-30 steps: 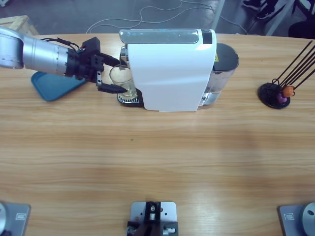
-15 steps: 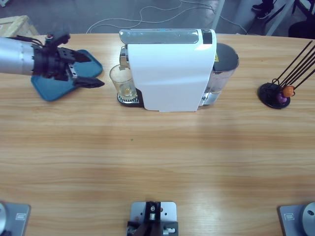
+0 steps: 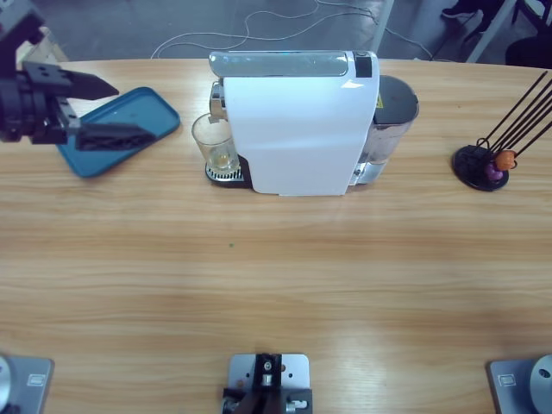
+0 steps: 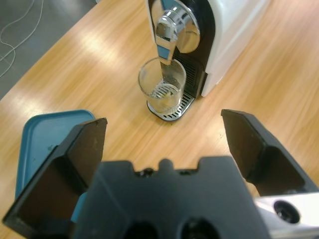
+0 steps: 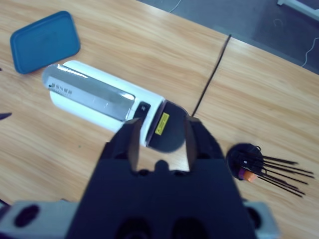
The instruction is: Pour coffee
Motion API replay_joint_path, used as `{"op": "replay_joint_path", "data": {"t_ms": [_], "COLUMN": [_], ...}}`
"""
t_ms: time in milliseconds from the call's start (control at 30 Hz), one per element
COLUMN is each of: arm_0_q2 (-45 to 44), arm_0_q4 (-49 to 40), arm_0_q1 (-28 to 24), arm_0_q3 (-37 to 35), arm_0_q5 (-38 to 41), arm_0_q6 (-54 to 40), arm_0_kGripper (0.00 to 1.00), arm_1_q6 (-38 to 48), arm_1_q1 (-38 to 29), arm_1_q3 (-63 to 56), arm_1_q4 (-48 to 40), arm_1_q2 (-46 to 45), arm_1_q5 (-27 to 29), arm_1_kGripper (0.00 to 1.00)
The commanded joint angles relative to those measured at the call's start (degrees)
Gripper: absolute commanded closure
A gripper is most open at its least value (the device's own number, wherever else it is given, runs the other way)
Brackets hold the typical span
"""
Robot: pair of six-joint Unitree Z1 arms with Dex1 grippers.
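An empty clear glass stands on the drip grate of the white coffee machine, under its spout. A blue tray lies to one side, a black capsule stand well apart on the other. The left gripper hangs over the tray, jaws wide and empty. The right gripper hovers high above the wooden table, jaws parted with nothing between them.
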State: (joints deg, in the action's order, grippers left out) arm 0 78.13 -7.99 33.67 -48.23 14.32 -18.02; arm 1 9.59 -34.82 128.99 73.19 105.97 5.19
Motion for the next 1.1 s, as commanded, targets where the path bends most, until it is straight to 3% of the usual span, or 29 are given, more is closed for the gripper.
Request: {"op": "replay_joint_path", "data": {"t_ms": [33, 533, 1100], "arm_0_q2": [-0.71, -0.98, -0.08], "arm_0_q4": [-1.04, -0.88, -0.35], "arm_0_q1": [0.69, 0.69, 0.69], "arm_0_q3": [3.45, 4.28, 4.1], "arm_0_q5": [-0.61, -0.66, -0.78], "arm_0_q6": [0.44, 0.44, 0.53], "arm_0_kGripper": [0.009, 0.009, 0.009], "arm_1_q6": [0.7, 0.52, -0.32], "arm_1_q1": [-0.52, -0.96, -1.08], "arm_1_q3": [4.52, 3.46, 1.02], "arm_1_q4": [2.9, 3.97, 5.19], "arm_1_q2": [10.45, 14.51, 15.06], "arm_1_q5": [-3.36, -7.49, -3.6], "arm_1_kGripper": [1.0, 1.0, 1.0]}}
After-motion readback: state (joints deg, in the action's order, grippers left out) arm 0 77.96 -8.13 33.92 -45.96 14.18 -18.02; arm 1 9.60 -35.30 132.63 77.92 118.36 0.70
